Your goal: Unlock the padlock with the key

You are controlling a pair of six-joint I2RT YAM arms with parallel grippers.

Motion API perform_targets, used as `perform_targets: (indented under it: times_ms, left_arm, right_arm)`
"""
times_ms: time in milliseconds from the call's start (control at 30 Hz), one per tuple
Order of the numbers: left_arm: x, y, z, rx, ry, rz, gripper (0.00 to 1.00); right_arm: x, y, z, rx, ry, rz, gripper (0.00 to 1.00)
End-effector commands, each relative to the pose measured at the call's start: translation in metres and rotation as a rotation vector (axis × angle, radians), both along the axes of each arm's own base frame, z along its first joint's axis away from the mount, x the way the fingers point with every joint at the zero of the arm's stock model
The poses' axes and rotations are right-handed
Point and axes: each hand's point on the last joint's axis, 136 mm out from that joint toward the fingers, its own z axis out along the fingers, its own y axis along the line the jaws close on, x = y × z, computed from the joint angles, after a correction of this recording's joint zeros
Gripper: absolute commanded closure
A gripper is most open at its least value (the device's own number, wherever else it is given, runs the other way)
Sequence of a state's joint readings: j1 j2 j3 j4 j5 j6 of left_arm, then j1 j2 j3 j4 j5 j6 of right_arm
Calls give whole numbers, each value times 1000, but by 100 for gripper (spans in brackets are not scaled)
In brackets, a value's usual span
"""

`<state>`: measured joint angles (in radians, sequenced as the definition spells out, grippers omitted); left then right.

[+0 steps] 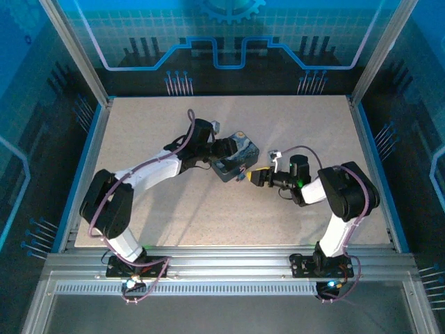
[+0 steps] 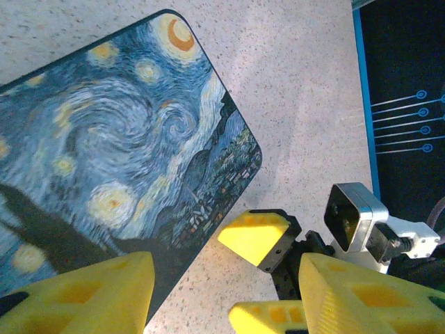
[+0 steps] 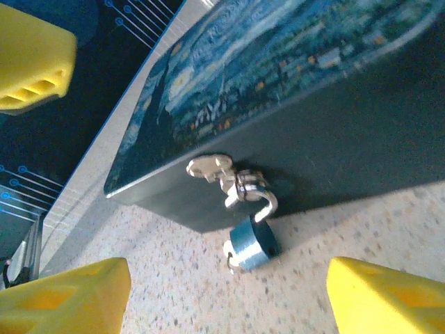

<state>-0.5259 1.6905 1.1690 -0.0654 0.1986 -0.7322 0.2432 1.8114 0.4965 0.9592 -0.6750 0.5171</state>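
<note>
hanging off the tin (image 3: 327,132), padlock (image 3: 251,243) lies ahead of right gripper (image 3: 226,280), jaws released; left gripper (image 2: 226,282) released too.

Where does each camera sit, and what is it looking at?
Top external: high above and behind the arms, looking down on the table; both arms show, bases at the bottom.
Left wrist: on the left arm, looking down on the painted lid of the tin; the left gripper's fingers show at the bottom.
Right wrist: low on the right arm, looking sideways at the tin's front wall and the padlock; the right gripper's fingers show below.
Shared: both wrist views see the tin.
</note>
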Motion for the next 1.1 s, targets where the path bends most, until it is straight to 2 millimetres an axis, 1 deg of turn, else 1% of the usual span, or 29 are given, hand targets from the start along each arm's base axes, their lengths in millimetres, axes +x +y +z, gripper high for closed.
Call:
perform_targets:
  times_ms: [0, 233, 600, 767, 1067]
  left_arm:
    - [1, -17, -8, -24, 35, -43, 42]
    - [9, -30, -21, -34, 53, -42, 43]
    - [12, -30, -41, -7, 82, -24, 43]
    - [12, -29, -47, 0, 93, -20, 43]
    - [11, -28, -48, 0, 93, -11, 44]
  right_arm:
    - [10, 16, 11, 34, -50, 37, 26]
    - [16, 28, -2, 37, -19, 50, 27]
    - [12, 38, -11, 48, -3, 90, 33]
    - [13, 40, -11, 54, -2, 104, 36]
    - [11, 41, -12, 55, 3, 114, 43]
